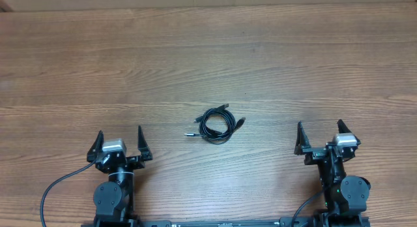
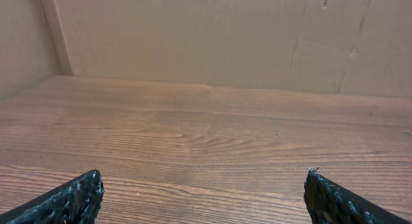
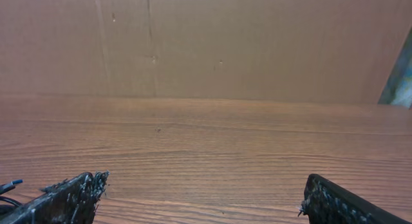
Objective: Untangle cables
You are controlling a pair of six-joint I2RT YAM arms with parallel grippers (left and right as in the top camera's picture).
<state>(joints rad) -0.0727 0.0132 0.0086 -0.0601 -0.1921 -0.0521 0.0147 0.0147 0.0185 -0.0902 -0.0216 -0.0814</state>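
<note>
1. The left gripper (image 1: 119, 132) sits at the near-left edge of the wooden worktop (image 1: 195, 51). Its jaws are spread wide with nothing between them. Its wrist view is just bare wood and a cardboard wall (image 2: 193, 31).
2. In the middle, the cables (image 1: 217, 124) lie flat on the worktop as one small coiled black bundle, with a few plug ends poking out. They're between the two arms, well apart from both.
3. The right gripper (image 1: 319, 123) is at the near-right, also wide open and holding nothing. A bit of cable peeks in at the left edge of its wrist view.
</note>
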